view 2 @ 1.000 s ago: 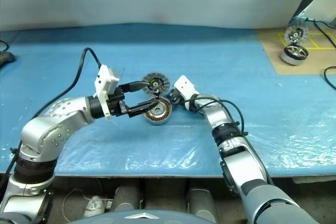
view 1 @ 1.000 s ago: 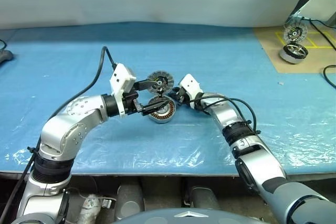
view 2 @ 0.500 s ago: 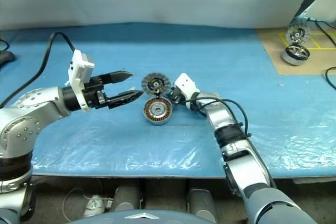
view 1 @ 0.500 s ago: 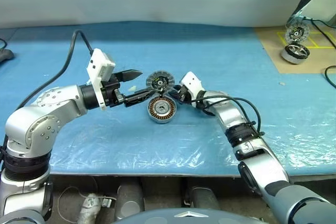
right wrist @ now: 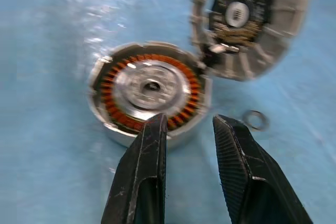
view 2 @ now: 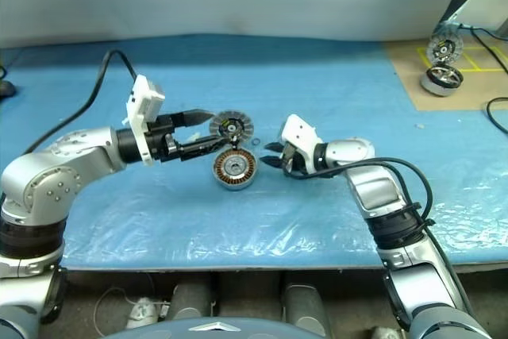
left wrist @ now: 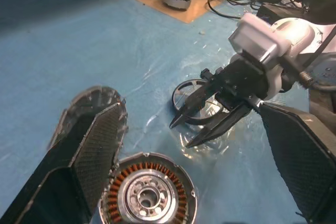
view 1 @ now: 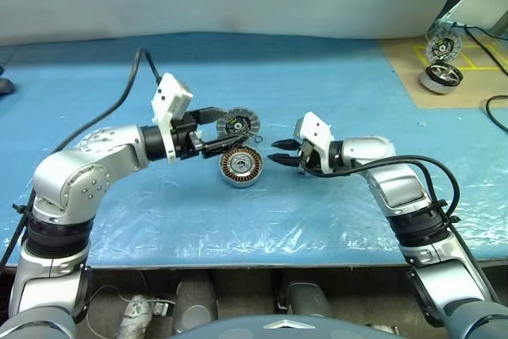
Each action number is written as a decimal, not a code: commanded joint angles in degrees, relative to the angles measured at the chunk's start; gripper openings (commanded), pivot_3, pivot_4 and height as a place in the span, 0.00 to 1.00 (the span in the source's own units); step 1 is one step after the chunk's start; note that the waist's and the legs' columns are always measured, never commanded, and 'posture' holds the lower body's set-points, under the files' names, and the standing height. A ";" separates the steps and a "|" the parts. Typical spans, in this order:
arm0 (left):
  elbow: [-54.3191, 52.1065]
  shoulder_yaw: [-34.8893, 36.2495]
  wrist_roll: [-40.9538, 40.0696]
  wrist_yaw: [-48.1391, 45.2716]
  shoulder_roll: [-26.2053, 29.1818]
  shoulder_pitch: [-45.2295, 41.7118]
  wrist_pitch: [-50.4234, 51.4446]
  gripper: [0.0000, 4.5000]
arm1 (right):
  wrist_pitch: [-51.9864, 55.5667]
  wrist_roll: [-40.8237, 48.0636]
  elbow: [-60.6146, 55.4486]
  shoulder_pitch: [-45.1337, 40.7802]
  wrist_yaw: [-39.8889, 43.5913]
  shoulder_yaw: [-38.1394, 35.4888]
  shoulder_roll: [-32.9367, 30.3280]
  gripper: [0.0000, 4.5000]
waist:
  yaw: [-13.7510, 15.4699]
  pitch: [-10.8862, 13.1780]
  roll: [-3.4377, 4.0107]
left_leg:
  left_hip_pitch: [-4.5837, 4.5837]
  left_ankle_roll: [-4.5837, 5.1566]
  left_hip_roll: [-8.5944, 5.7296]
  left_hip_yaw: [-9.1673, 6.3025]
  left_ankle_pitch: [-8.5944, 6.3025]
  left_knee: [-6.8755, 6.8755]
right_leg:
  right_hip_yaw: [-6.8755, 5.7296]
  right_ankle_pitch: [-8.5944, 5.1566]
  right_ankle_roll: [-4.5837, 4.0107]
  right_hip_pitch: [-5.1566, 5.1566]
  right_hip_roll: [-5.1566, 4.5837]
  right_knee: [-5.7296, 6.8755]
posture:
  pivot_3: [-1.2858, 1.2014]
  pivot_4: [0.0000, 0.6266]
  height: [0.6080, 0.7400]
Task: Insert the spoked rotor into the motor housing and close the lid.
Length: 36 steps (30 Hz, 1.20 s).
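Note:
The motor housing [view 1: 241,167] stands on the blue sheet, copper windings ringing its inside. A silvery hub sits in its centre. The lid [view 1: 239,124] leans upright against the housing's far rim, its segmented face and dark hub toward me. My left gripper [view 1: 228,127] is open wide, its fingertips by the lid's left edge and over the housing's rim, holding nothing. My right gripper [view 1: 277,152] hovers to the right of the housing, pointing at it. It is open a little and holds nothing [right wrist: 190,119].
A small thin loose ring [view 1: 259,139] lies on the sheet between the lid and my right gripper. Another motor unit [view 1: 441,75] and disc [view 1: 441,47] stand on a brown board at the back right, with cables [view 1: 496,109] nearby.
My right gripper has drawn back to the right from the housing's side and risen. My left gripper pulled away to the left, then came back to the lid. Housing and lid kept still.

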 commanded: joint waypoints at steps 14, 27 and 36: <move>-6.98 2.17 4.49 0.68 1.25 10.78 -7.97 1.00 | -0.73 2.55 3.52 -6.36 1.27 -0.25 -1.10 0.32 | 0.79 0.01 0.01 | -0.03 0.00 -0.04 0.01 0.00 0.10 | -0.04 -0.01 -0.02 0.02 -0.12 0.02 | 0.52 0.24 1.00; -6.52 7.20 1.89 -3.17 4.74 13.19 -8.62 1.00 | -10.80 -2.78 27.77 -10.91 -6.74 -1.02 5.63 0.59 | 0.12 0.01 0.02 | -0.10 -0.01 -0.03 0.03 0.01 0.15 | 0.00 -0.01 -0.03 -0.06 -0.05 0.09 | 0.52 0.24 1.00; -5.40 1.35 3.28 1.12 1.43 5.94 -6.14 1.00 | -18.35 -6.53 39.50 -12.89 -10.50 -0.34 11.42 0.75 | 0.78 0.01 0.02 | -0.08 0.00 -0.01 0.03 0.02 0.31 | -0.10 -0.13 -0.24 0.06 -0.17 0.15 | 0.52 0.24 1.00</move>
